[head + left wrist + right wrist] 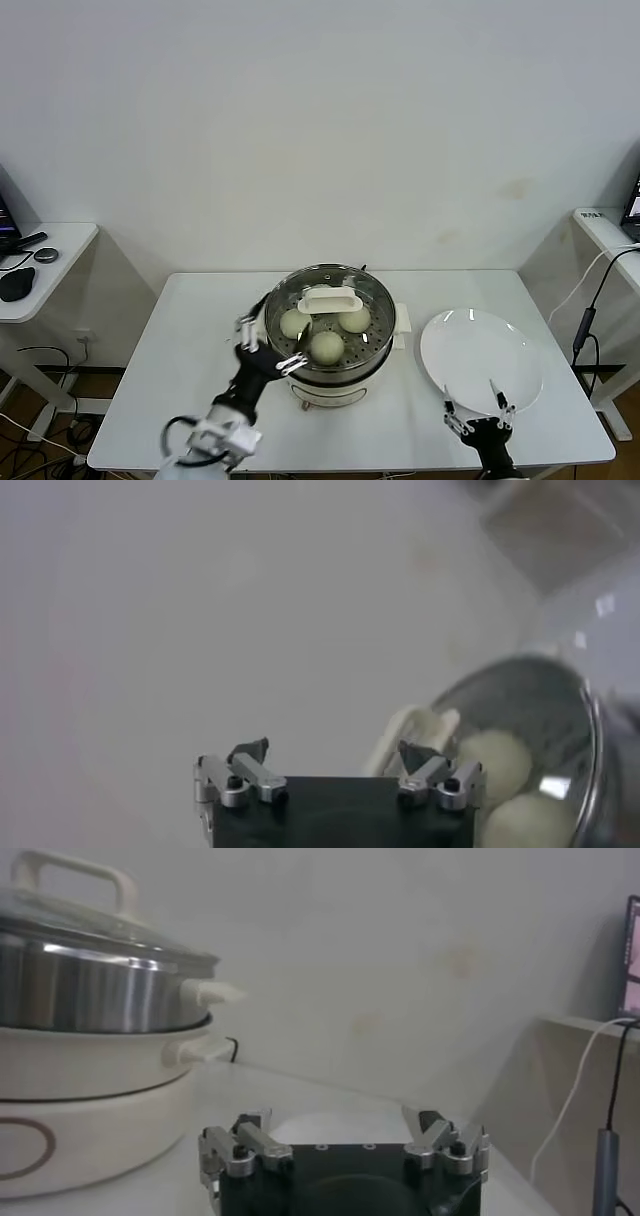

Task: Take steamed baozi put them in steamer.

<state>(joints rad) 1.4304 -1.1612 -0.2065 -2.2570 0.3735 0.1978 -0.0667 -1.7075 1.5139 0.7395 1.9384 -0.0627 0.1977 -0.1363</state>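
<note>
Steel and glass meet at the steamer, which stands mid-bench with its glass lid seated on top, the lid's white handle lying across the middle. Through the glass, three cream-white baozi show on the perforated tray, one near the front and two behind it; a fourth may sit under the handle, but that cannot be told. The white plate to the steamer's right holds nothing. The left gripper sits just beside the steamer's left rim, its fingers spread wide and gripping nothing; the left wrist view shows the lid's edge and two buns just past the tips. The right gripper is parked at the near edge of the plate, fingers likewise apart and empty. With the buns inside and the lid on, the loading looks finished, so the step in hand is probably drawing the left arm clear. To do that well, I would back it off outward and upward, away from the rim, keeping the open fingers from catching the lid's edge or nudging the pot. Count: one steamer, one lid, one plate, three buns visible.
</note>
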